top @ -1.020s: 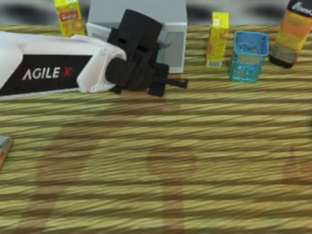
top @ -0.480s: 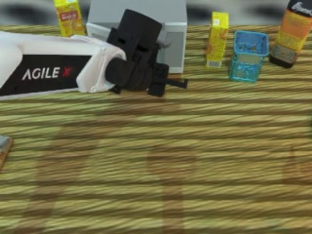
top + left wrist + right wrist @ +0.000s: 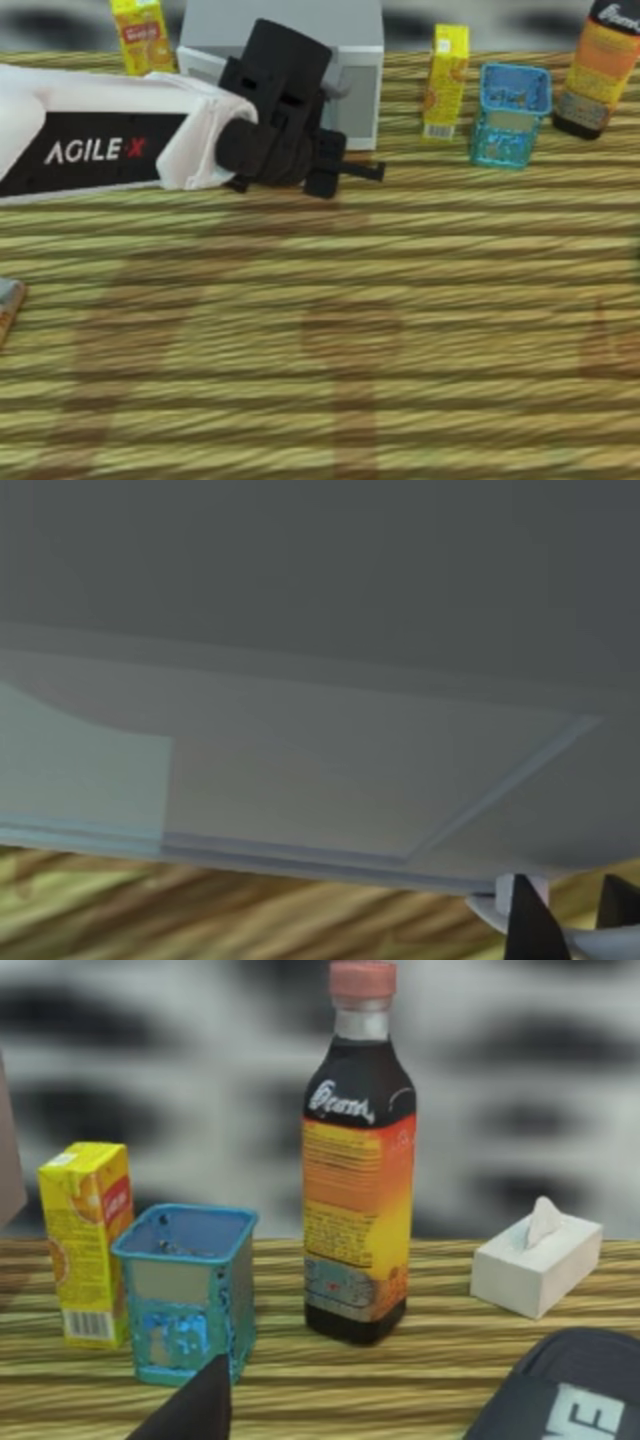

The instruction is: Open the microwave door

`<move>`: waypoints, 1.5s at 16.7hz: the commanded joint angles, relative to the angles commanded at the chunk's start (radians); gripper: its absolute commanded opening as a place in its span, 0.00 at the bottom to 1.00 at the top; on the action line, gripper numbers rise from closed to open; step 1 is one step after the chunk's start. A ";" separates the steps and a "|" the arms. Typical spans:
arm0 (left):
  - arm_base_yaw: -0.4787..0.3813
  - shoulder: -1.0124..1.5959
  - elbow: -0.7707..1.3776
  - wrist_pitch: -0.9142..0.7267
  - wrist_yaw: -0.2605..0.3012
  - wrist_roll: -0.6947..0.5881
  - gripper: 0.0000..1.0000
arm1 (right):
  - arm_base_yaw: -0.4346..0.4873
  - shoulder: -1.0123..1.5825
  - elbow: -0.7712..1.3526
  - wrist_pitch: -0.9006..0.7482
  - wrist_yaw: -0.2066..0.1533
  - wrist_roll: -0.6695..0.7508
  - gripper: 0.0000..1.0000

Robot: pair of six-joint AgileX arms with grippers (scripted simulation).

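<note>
The silver-grey microwave (image 3: 300, 30) stands at the back of the table, left of centre. My left arm reaches over it from the left, its black wrist (image 3: 280, 110) covering most of the microwave door (image 3: 362, 105). In the left wrist view the microwave door (image 3: 330, 770) with its pale window fills the picture. My left gripper (image 3: 567, 917) sits at the door's edge, its two dark fingertips (image 3: 522, 925) standing close together on either side of the pale bar handle (image 3: 500, 908). My right gripper (image 3: 385, 1425) stays off to the right, out of the top view, open and holding nothing.
A yellow juice carton (image 3: 140, 35) stands left of the microwave, another (image 3: 447, 80) to its right. Further right are a blue cup (image 3: 510, 115) and a dark bottle (image 3: 600, 65). A white tissue box (image 3: 537, 1265) lies beyond the bottle. The striped table runs wide in front.
</note>
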State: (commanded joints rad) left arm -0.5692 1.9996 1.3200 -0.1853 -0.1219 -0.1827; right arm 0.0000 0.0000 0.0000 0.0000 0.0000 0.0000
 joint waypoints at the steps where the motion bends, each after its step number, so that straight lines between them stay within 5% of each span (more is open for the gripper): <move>1: 0.000 0.000 0.000 0.000 0.000 0.000 0.00 | 0.000 0.000 0.000 0.000 0.000 0.000 1.00; 25: 0.020 -0.038 -0.057 0.025 0.056 0.067 0.00 | 0.000 0.000 0.000 0.000 0.000 0.000 1.00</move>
State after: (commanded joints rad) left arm -0.5489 1.9611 1.2626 -0.1604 -0.0654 -0.1161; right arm 0.0000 0.0000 0.0000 0.0000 0.0000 0.0000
